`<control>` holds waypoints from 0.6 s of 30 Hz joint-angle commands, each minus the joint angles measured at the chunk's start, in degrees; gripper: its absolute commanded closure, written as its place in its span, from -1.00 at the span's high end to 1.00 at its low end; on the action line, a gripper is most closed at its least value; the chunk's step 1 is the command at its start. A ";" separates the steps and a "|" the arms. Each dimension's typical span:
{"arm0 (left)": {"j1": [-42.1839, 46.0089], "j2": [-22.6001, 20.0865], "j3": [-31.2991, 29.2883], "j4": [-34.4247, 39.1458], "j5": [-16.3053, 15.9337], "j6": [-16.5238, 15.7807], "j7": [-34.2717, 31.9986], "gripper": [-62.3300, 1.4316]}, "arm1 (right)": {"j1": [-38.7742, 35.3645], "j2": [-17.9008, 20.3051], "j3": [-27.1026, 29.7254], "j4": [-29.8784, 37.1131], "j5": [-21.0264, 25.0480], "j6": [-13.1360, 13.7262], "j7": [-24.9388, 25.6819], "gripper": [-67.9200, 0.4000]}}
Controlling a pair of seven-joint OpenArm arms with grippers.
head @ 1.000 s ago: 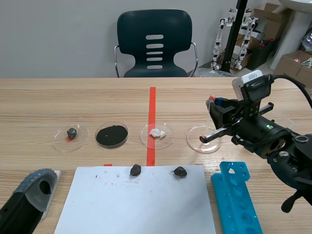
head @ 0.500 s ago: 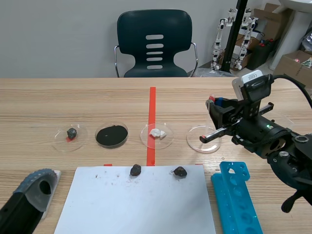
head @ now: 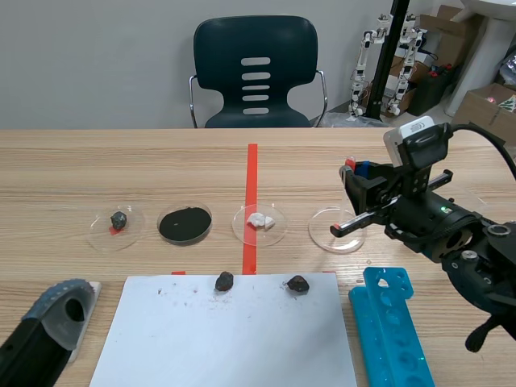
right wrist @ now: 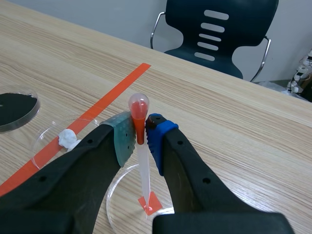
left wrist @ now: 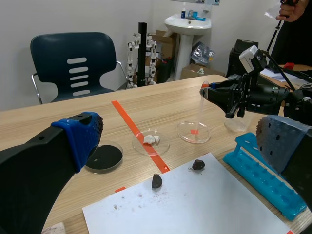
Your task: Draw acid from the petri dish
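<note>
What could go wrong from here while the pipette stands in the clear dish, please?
1. The right tool pinches the pipette near its bulb; a tighter squeeze might push liquid back out.
2. The tip stands in the clear petri dish; a sideways move could drag or tip it.

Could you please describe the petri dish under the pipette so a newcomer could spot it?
Find the orange-red tape line down the table; four dishes sit in a row across it. Yours is the petri dish at the row's right end, under the pipette in the right end effector. Unlike those holding white lumps, black fill or a dark stone, it looks clear.
</note>
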 commanded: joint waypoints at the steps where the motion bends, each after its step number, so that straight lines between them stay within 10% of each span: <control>1: 0.31 0.28 -0.04 1.07 -0.35 -0.15 -0.79 1.00 | 0.35 0.00 0.07 0.44 0.26 0.02 1.05 -0.74; 18: 0.31 0.28 -0.04 1.07 -0.35 -0.15 -0.79 1.00 | 0.37 0.00 0.07 0.44 0.28 0.02 1.46 -0.74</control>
